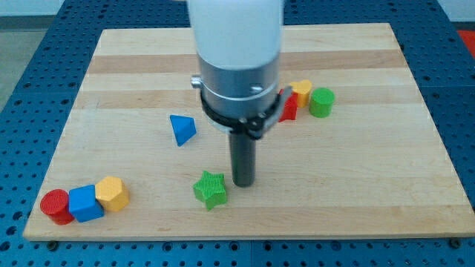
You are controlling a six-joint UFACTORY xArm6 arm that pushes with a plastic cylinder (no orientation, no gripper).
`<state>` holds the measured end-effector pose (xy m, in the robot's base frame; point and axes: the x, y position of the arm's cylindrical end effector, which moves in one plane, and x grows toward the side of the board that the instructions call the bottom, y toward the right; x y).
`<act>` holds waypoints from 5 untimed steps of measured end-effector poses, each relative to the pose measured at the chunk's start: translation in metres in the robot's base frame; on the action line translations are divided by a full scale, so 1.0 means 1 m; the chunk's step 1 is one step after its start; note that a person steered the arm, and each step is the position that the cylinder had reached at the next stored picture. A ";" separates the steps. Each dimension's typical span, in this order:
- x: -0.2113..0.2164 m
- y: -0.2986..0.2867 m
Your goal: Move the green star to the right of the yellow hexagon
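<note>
The green star (211, 189) lies near the bottom middle of the wooden board (371, 185). The yellow hexagon (112, 193) sits at the bottom left, touching a blue cube (84, 203), which touches a red cylinder (56, 206). My tip (243, 182) is on the board just to the right of the green star, close to it; I cannot tell whether it touches. The star is well to the right of the yellow hexagon, with a gap between them.
A blue triangle (182, 129) lies above and left of the star. At the upper right, partly hidden by the arm, are a red block (289, 108), a yellow block (301, 90) and a green cylinder (321, 101).
</note>
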<state>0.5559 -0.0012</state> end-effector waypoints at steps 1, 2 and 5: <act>0.016 0.002; 0.017 -0.036; 0.017 -0.099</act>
